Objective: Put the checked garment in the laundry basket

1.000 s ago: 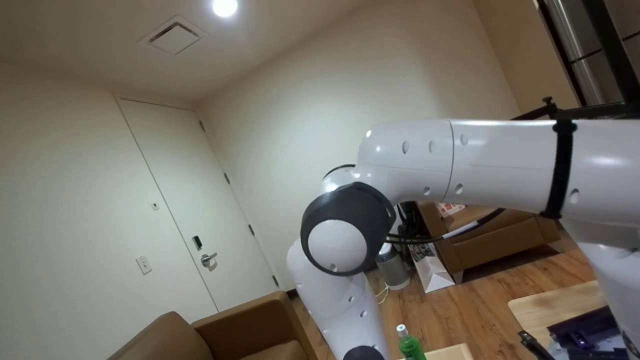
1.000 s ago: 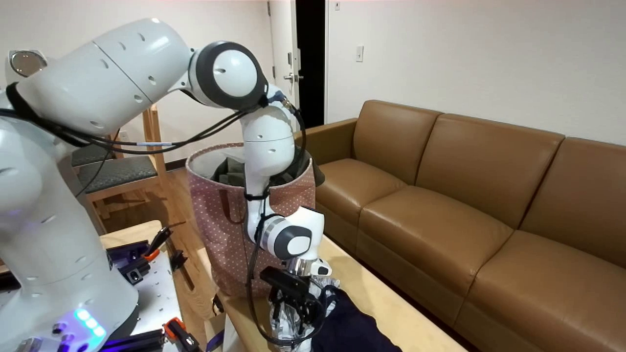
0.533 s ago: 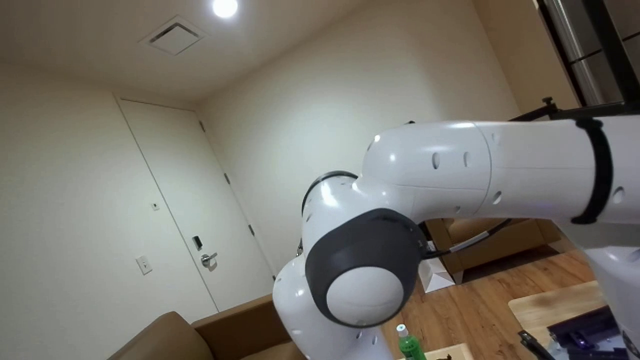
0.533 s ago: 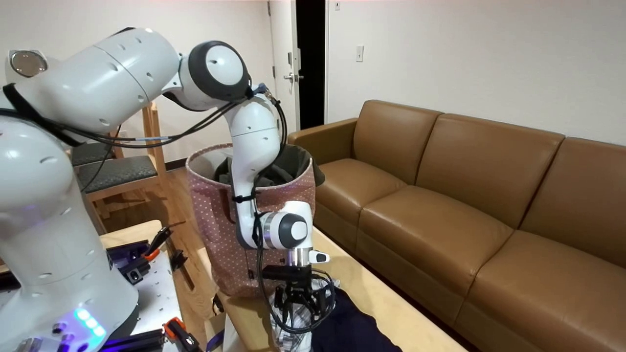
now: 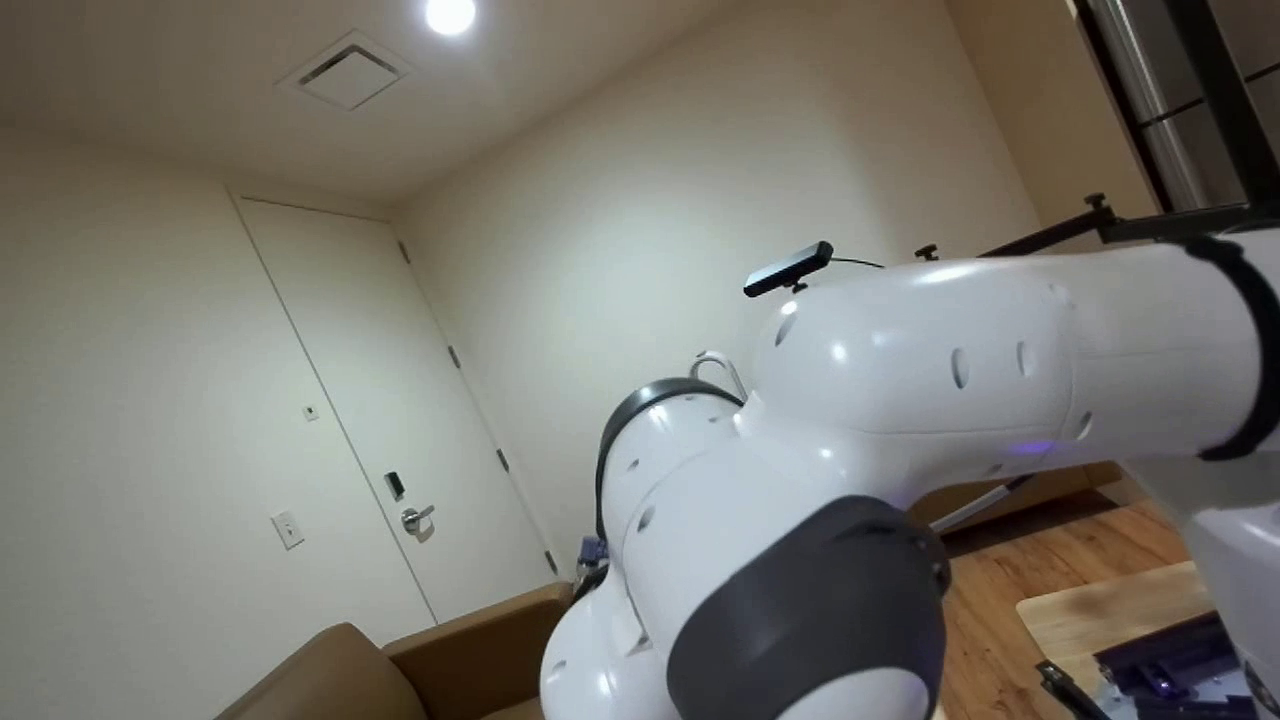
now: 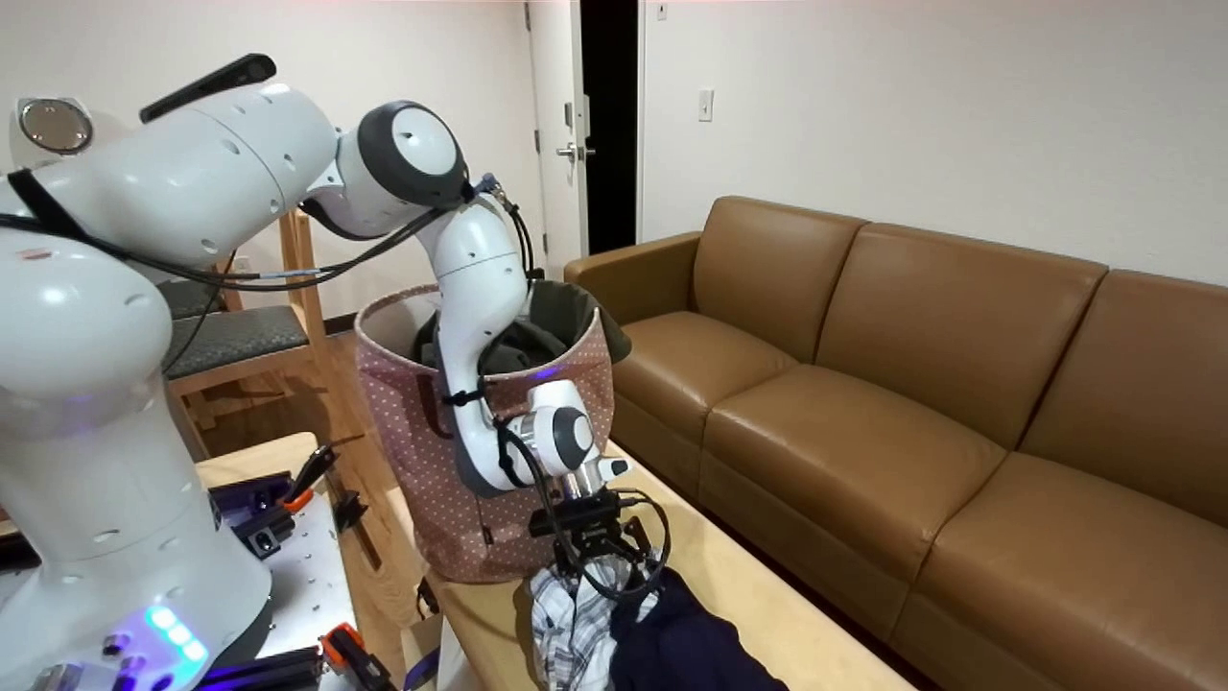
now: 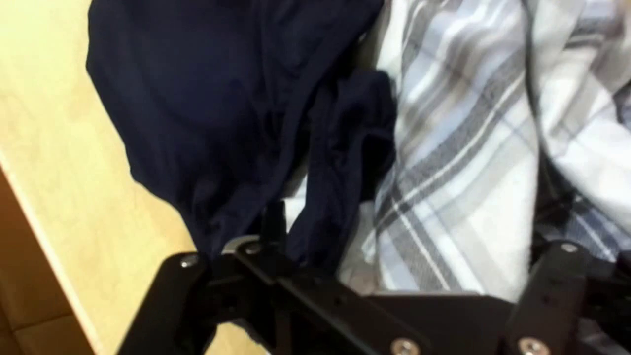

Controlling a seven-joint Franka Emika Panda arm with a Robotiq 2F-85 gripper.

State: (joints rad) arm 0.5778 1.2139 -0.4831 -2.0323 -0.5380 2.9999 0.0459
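Checked garment [image 6: 573, 624] and laundry basket [image 6: 413, 461], set near each other on a wooden table [image 6: 767, 624].
The garment, patterned in white, grey and pale blue, is crumpled into loose folds, its side touched by a navy cloth [image 6: 691, 638]; part of it is hidden. The basket, made of dusty pink fabric with white dots, is stood mouth up, with dark green cloth [image 6: 518, 350] held inside and draped over the rim.
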